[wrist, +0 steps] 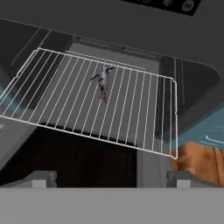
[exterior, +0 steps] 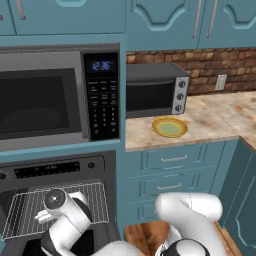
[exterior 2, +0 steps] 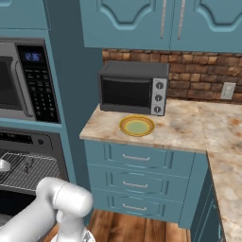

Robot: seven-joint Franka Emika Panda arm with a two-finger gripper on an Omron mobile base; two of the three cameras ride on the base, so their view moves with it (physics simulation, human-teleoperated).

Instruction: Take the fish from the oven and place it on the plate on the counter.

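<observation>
The oven (exterior: 60, 200) is standing open at the left with its wire rack (wrist: 96, 105) drawn out, giving access from above. The fish (wrist: 103, 81) is lying on the rack toward its rear. The end effector (wrist: 111, 177) is hovering in front of the rack, jaws spread wide and empty. To the right, the plate (exterior 2: 137, 125) is waiting on the counter (exterior 2: 184, 127) beside the toaster oven (exterior 2: 133, 88).

Dark grey oven (exterior: 60, 170) with pale wire rack (wrist: 94, 103); small grey fish (wrist: 103, 81) with reddish tail. Yellow plate (exterior: 170, 127), pale green centre. Mottled beige-tan counter (exterior 2: 189, 127); teal drawers (exterior 2: 142, 179); red-brown brick wall (exterior 2: 208, 71); black-and-silver toaster oven (exterior 2: 132, 88); orange-brown wood floor (exterior 2: 132, 229).
</observation>
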